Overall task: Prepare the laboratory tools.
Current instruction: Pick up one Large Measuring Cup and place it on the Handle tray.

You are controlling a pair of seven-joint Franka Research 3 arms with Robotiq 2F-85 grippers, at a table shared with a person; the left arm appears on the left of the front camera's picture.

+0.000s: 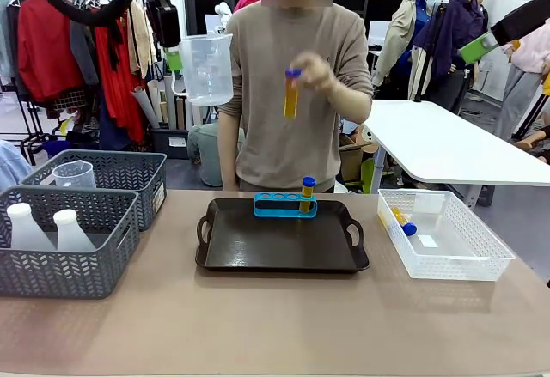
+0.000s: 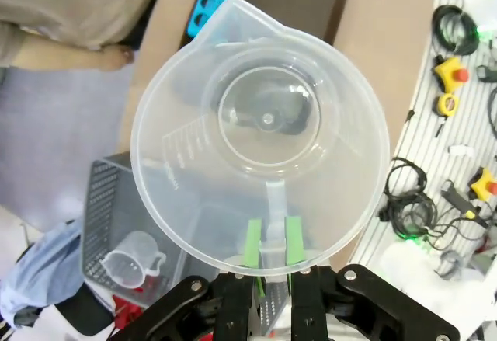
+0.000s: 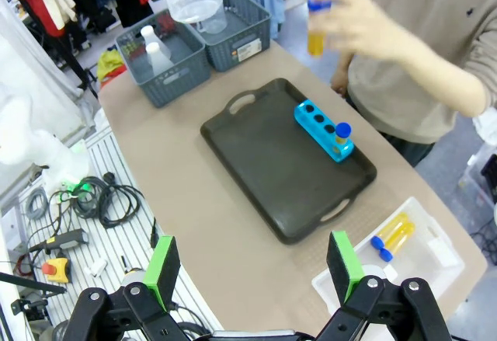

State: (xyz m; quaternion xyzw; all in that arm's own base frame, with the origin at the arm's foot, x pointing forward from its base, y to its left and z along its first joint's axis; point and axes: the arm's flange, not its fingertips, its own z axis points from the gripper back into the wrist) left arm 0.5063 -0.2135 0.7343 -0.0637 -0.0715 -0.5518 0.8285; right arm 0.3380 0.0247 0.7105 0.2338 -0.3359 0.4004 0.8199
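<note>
High over the table's left side, my left gripper (image 1: 175,59) is shut on the handle of a clear measuring beaker (image 1: 207,68). The left wrist view looks down into that beaker (image 2: 260,135), with the gripper (image 2: 268,244) pinching its handle. A blue rack (image 1: 284,204) on the black tray (image 1: 258,252) holds one blue-capped amber tube (image 1: 307,193). The person holds another tube (image 1: 292,94) at chest height. My right gripper (image 3: 254,267) is open and empty, high at the right (image 1: 485,42). Two white flasks (image 1: 70,229) stand in the front grey basket (image 1: 60,278).
The back grey basket (image 1: 129,171) holds a second clear beaker (image 1: 75,173). A white mesh basket (image 1: 464,261) at the right holds more amber tubes (image 1: 402,221). Cables and tools (image 3: 101,201) lie on the rail beside the table. Another white table (image 1: 447,141) stands behind on the right.
</note>
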